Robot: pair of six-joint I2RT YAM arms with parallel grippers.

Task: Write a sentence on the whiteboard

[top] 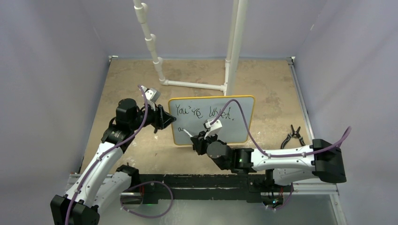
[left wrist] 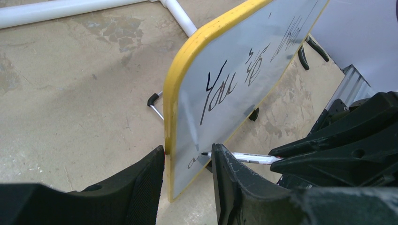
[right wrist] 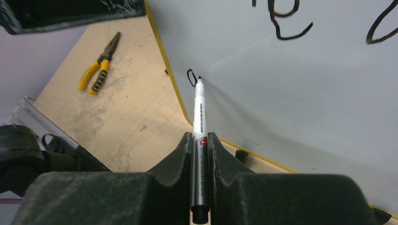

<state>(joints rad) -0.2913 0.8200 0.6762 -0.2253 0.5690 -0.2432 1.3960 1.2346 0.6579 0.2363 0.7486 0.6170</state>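
Illumination is bright, even and diffuse, arriving from overhead; shadows on the table (top: 272,84) are soft. On the whiteboard (left wrist: 244,70) a pale glare streak lies just beyond the left gripper (left wrist: 187,152). The fingers of the right gripper (right wrist: 201,138) render dark and slightly soft; the marker (right wrist: 199,108) ahead of them is sharp.

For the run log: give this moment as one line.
left gripper: part open by whiteboard left edge | right gripper: holds marker, tip at board | sentence: first line written, second just begun
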